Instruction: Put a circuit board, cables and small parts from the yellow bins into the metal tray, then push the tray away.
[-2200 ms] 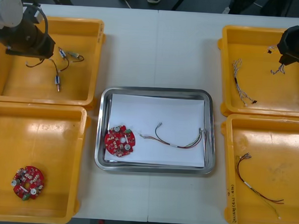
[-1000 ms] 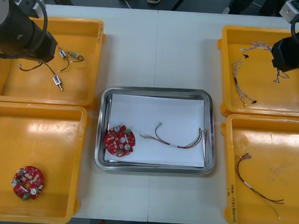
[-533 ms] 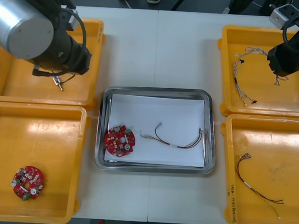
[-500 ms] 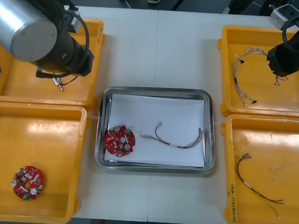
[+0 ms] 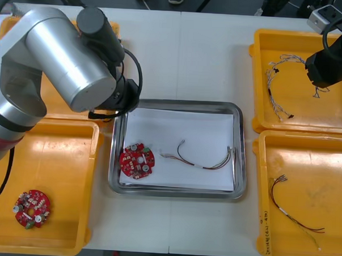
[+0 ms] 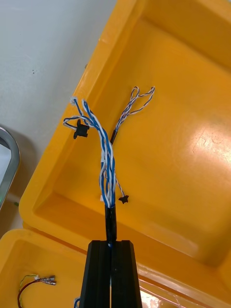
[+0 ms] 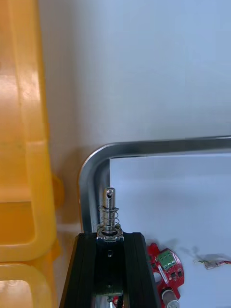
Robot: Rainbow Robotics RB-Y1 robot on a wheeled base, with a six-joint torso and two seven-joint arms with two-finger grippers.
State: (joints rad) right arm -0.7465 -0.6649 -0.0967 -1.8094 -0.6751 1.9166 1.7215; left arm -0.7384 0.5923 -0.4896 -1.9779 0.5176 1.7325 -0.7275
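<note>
Over the ten o'clock corner of the metal tray (image 5: pixel 180 103), our left gripper (image 7: pixel 109 235) hangs with its fingers pinched narrow on a small metal part (image 7: pixel 109 207). The part sticks out past the fingertips, above the spot where the tray's shiny rim meets its white lining. We see the silver left arm (image 5: pixel 66 61) reaching in from the nine o'clock side of the table (image 5: pixel 180 49) and covering much of the far left bin (image 7: pixel 19 120). Inside the tray, a round red circuit board (image 5: pixel 136 161) lies toward seven o'clock, and a red and yellow cable (image 5: pixel 203 162) curves from the middle out toward three o'clock, apart from the board. At the table's two o'clock, our right gripper (image 6: pixel 111 242) hovers over the far right bin (image 5: pixel 330 112), its fingers closed tight on the black sleeve of a twisted blue and white cable (image 6: pixel 105 154). From above, that cable arcs toward nine o'clock and a separate one lies along the bin's inner side; we cannot tell how much of the held one touches the floor. A second circuit board (image 5: pixel 31 208) lies in the near left bin (image 5: pixel 61 168), toward its seven o'clock corner, and a second red and yellow cable (image 5: pixel 295 215) lies in the near right bin (image 5: pixel 317 168), at the table's four o'clock.
</note>
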